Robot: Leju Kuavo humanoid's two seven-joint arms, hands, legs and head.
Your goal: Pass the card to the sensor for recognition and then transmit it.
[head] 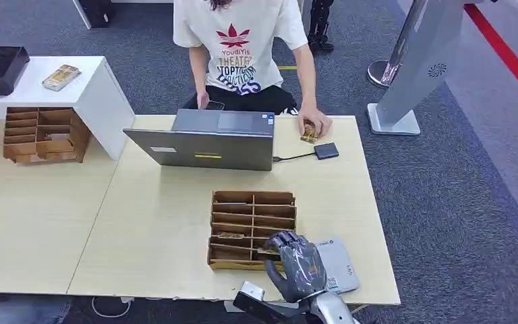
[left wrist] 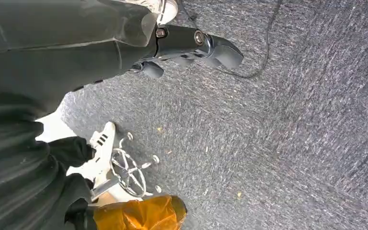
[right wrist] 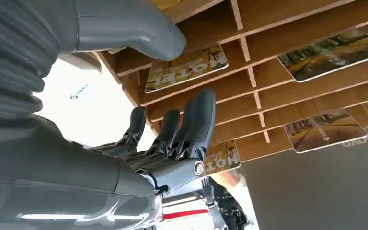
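**Two card racks, one hand at the near one**

Two light wooden desks stand side by side on grey carpet; the nearer desk point(head: 155, 223) carries most of the things. A person in a white printed shirt point(head: 239, 40) sits at its far edge, one hand point(head: 313, 125) resting on a small card-like item on the desk top. An open grey laptop point(head: 206, 142) faces that person, with a small dark adapter point(head: 326, 150) cabled to it just beside it.

Near the front edge sits a wooden slotted card rack point(head: 251, 226), and a flat grey card reader point(head: 336, 264) lies just beside it on the right. A second, similar rack point(head: 44, 135) stands on the left desk under a white shelf point(head: 74, 84) that bears a card point(head: 61, 77).

The right hand point(head: 297, 263) hovers over the near right corner of the rack, its fingers point(right wrist: 191, 129) spread apart and extended toward the slots, grasping nothing that I can see. Several printed cards lie in the compartments; one card point(right wrist: 187, 69) sits in the slot just beyond the thumb, another point(right wrist: 223, 157) close by the fingertips.

The left hand point(left wrist: 191, 45) hangs above the carpet, its fingers loosely apart and released.
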